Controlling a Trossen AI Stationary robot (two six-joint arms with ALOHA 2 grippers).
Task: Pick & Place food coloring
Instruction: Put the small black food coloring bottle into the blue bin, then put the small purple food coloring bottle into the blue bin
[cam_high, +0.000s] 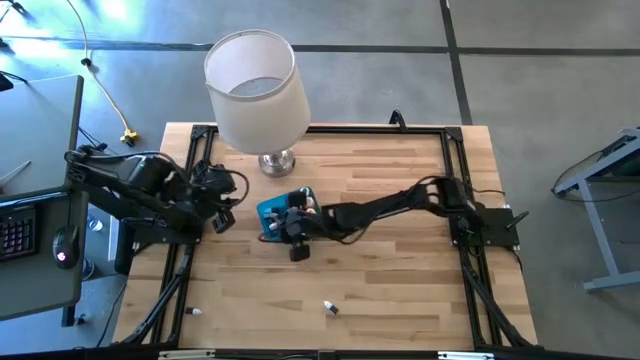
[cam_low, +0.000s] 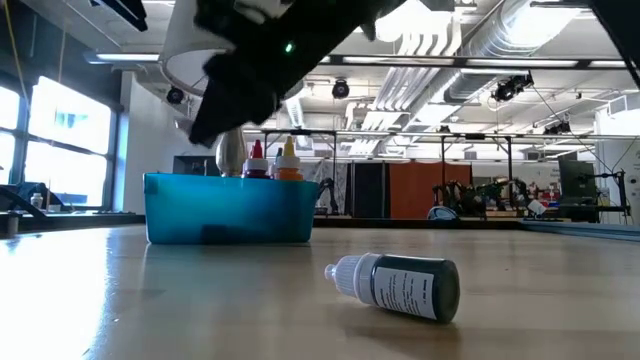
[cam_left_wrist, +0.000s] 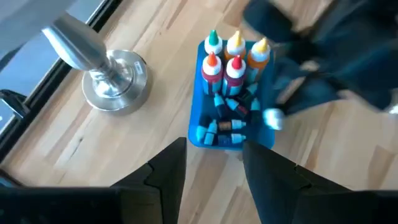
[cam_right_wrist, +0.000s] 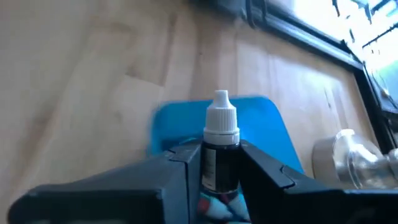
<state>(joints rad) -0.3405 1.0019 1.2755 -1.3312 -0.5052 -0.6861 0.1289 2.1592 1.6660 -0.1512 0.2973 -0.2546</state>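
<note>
A blue tray stands mid-table and holds several food coloring bottles, some upright with red, orange, yellow and green bodies, others lying on its floor. My right gripper hangs over the tray, shut on a dark bottle with a white cap. My left gripper is open and bare, raised on the table's left side of the tray. Another dark bottle lies on its side near the table's front edge. My right gripper pinches the dark bottle's body between its two fingers, just below the white cap. The fingers come slanting down from the table's right side. The bottle stands along the fingers, its cap past their ends, lifted clear above the tray.
A lamp with a white shade and a metal foot stands just behind the tray. A small bottle lies at the front left. A black frame runs along the table's sides.
</note>
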